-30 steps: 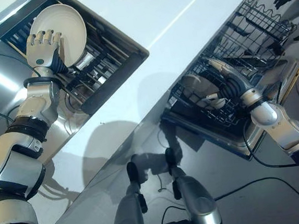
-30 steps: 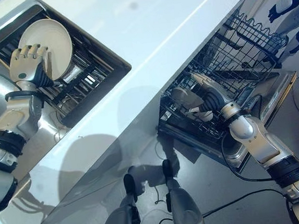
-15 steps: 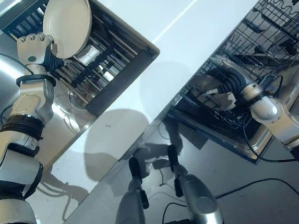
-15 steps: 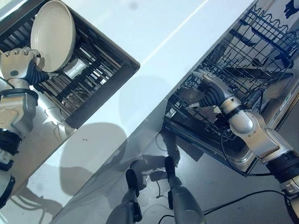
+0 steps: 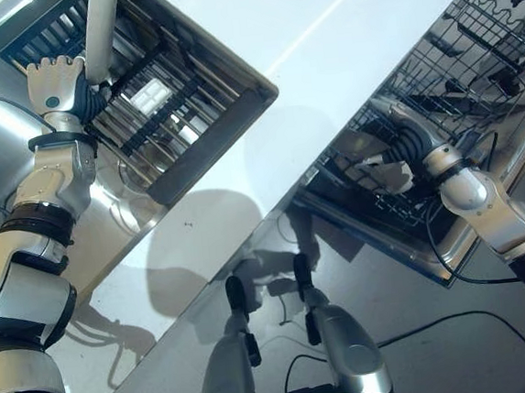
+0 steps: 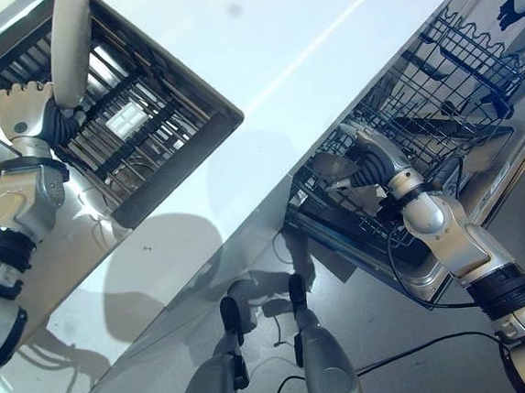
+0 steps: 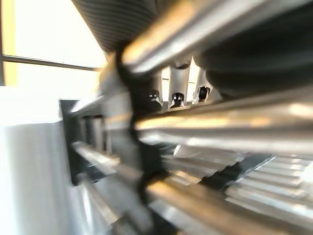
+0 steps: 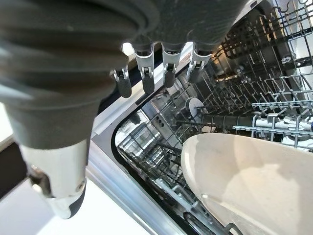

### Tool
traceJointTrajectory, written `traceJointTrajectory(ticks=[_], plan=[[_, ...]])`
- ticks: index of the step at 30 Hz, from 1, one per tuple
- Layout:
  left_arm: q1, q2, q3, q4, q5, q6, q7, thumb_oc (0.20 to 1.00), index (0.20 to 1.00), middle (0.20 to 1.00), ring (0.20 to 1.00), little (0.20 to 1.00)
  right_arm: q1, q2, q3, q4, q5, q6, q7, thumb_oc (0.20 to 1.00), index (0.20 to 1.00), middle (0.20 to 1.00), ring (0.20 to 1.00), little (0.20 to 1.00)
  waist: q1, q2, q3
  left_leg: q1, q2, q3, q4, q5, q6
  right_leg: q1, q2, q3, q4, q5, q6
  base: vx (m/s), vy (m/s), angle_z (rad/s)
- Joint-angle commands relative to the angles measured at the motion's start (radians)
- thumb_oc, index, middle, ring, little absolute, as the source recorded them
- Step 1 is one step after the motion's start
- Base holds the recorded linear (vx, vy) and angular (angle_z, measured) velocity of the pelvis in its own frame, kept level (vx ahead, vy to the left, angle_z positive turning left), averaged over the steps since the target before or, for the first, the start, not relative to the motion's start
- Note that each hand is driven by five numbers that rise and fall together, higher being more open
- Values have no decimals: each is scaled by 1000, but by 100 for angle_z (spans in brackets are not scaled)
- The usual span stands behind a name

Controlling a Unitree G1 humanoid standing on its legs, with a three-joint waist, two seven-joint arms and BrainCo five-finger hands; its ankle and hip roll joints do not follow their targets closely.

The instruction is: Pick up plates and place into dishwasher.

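Your left robot hand (image 5: 58,84) had its fingers curled round the lower rim of a cream plate (image 5: 100,31), which stood edge-on above the dark slatted drying rack (image 5: 172,103) set in the steel sink surround — the plate's top was cut off by the frame's edge, so you saw only a narrow matte strip of it. The left wrist view gave you blurred metal bars and three dark fingertips (image 7: 176,100); the plate could not be made out there.

Your right robot hand (image 6: 369,155) reached into the dishwasher's wire lower basket (image 6: 436,80), beside the white worktop (image 5: 322,35). From the head views its fingers were lost among the tines. The right wrist view showed you more — straight fingers (image 8: 149,76) spread and holding nothing, and a second cream plate (image 8: 254,181), smooth and shallow, resting in the basket just under the hand. You could not tell whether the thumb touched it.
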Motion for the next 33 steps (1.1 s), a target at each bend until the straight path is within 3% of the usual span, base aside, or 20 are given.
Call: traceJointTrajectory(ticks=[1, 6, 21, 26, 33], plan=[[-23, -12, 70, -58, -32, -64, 73, 200, 200, 200, 200, 200, -34, -1, -61, -70, -12, -11, -31, 1000, 1000, 1000, 1000, 1000, -19, -25, 1, -51, -63, 50, 121, -176, 53, -82, 30, 5, 160, -178, 51, 0, 0, 0], [-8, -26, 81, -85, -41, -104, 80, 200, 200, 200, 200, 200, -25, 7, -69, -84, -15, 1, -26, 1000, 1000, 1000, 1000, 1000, -19, -28, 0, -47, -63, 53, 125, -180, 55, -81, 30, 8, 165, -179, 52, 0, 0, 0], [84, -82, 221, -143, -302, -222, 78, 200, 200, 200, 200, 200, 25, 32, -92, -101, -38, 3, -23, 1000, 1000, 1000, 1000, 1000, -20, -33, -4, -15, -60, 59, 135, -195, 61, -54, 31, 15, 174, -190, 54, 4, -1, 0], [121, -100, 251, -168, -309, -276, 77, 200, 200, 200, 200, 200, 48, 42, -103, -116, -49, -10, -24, 1000, 1000, 1000, 1000, 1000, -17, -33, -12, 1, -62, 54, 137, -202, 62, -37, 30, 13, 175, -197, 53, 0, 0, 0], [224, -93, 273, -245, -198, -339, 63, 200, 200, 200, 200, 200, 139, 40, -156, -171, -38, -55, -13, 1000, 1000, 1000, 1000, 1000, -8, -19, -54, 47, -70, 48, 125, -212, 62, 25, 22, -5, 151, -206, 53, 5, -3, 0]])
